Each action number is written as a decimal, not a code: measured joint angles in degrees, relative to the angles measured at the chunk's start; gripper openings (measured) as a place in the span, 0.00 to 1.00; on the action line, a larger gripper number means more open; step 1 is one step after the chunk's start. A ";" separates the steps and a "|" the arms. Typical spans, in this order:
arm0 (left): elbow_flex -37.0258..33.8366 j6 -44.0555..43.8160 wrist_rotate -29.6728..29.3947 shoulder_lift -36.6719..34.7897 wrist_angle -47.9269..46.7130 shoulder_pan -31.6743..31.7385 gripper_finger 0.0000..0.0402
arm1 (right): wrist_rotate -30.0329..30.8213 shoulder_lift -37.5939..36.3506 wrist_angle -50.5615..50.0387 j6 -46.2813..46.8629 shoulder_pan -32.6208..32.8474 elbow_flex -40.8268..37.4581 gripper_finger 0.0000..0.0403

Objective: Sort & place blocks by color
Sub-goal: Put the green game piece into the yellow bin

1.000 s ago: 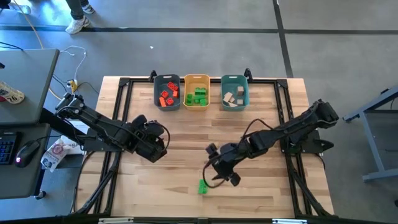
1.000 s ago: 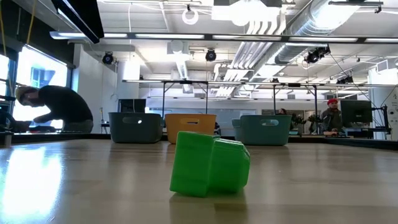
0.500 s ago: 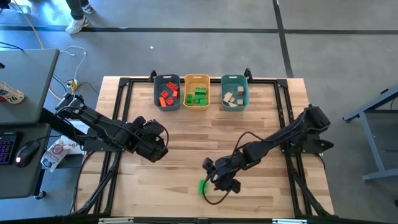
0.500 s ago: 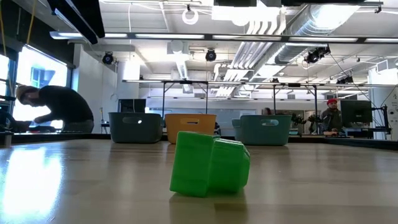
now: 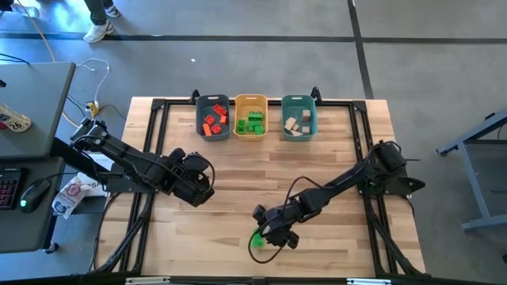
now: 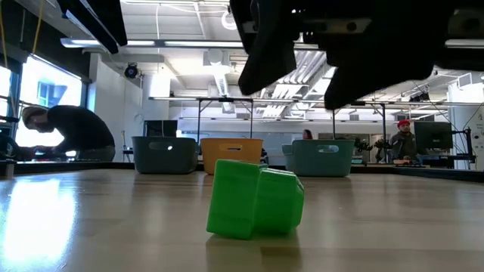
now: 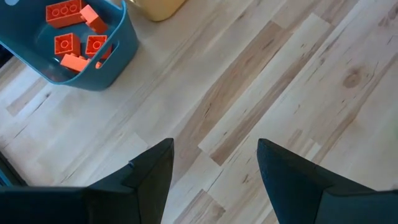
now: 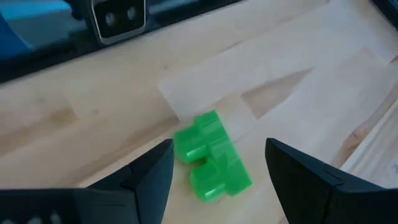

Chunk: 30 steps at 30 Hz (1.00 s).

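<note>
Still, the pick looked far from safe. The right gripper point(image 5: 265, 235) hung above the last loose green block point(image 8: 212, 165), fingers apart and empty, the block lying on the table point(image 5: 238, 182) between them in the right wrist view. That block sat near the table's 6 o'clock edge and rested tilted on its side, so, in my judgement, closing pads could have met it on a slant and squirted it out or rolled it toward the edge. A descent slightly off centre could also have set one finger on top of it instead of beside it.

The left gripper point(image 7: 214, 171) waited at about 9 o'clock, fingers apart, holding nothing.

At 12 o'clock stood three bins in a row. The blue-grey bin point(image 5: 212, 119) held red-orange blocks point(image 5: 211, 122), the yellow bin point(image 5: 251, 118) green ones, the teal bin point(image 5: 299, 119) tan ones.
</note>
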 joint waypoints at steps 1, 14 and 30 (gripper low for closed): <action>0.00 0.00 0.00 0.00 0.02 0.00 0.54 | 0.15 0.41 0.28 -0.64 -0.08 0.00 0.59; 0.00 -0.07 -0.01 0.00 1.05 -0.02 0.54 | 0.82 3.18 2.25 -2.76 -1.24 0.00 0.59; 0.00 0.00 -0.02 -0.02 1.98 -0.02 0.54 | -3.96 6.20 5.06 -2.47 -3.06 -0.02 0.59</action>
